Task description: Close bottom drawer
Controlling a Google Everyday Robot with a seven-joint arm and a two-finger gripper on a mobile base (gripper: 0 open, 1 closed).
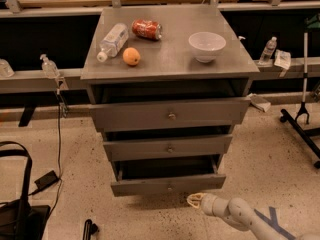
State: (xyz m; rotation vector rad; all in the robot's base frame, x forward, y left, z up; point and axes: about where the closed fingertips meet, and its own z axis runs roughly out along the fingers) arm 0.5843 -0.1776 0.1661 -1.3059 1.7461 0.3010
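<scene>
The bottom drawer is the narrowest of three dark grey drawers in a grey cabinet, with a small round knob at its front's centre. It stands pulled out, its dark inside showing. The mid-width drawer and the widest top drawer above it also stand out a little. My gripper is at the end of a white arm, low near the floor, just below and to the right of the bottom drawer's front, a short gap away from it.
On the cabinet top lie a water bottle, an orange, a red can and a white bowl. A black bag sits at the left on the floor. A black stand's legs are at the right.
</scene>
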